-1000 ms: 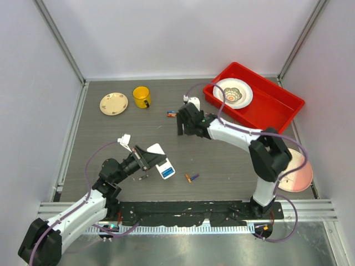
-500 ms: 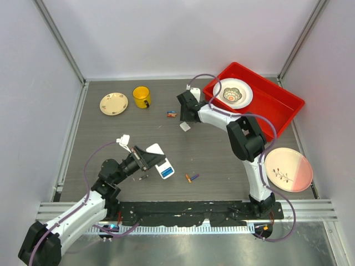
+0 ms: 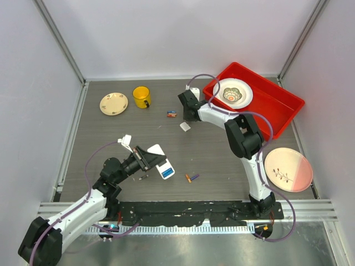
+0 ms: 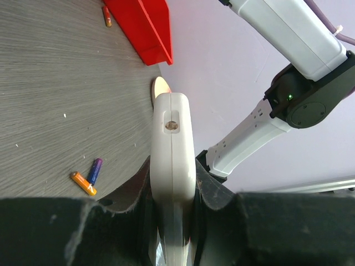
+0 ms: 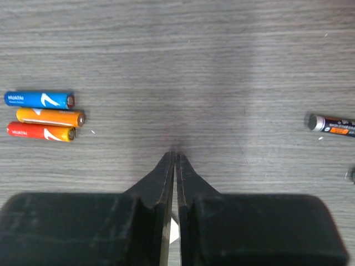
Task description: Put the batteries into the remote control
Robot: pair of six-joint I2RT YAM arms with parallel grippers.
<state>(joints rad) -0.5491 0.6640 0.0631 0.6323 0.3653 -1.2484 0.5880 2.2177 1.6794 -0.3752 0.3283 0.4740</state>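
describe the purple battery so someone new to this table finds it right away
Start at the pink plate by the right edge of the table and look left to two batteries lying together near the front middle. The purple battery is the right-hand one; its partner is the orange battery.

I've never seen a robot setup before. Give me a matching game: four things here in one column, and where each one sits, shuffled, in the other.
1. yellow mug
2. white patterned dish
3. remote control
4. pink plate

A. inside the red tray
B. clamped in the left gripper
C. beside the cream plate
D. alone at the table's right edge

Pairs: 1-C, 2-A, 3-B, 4-D
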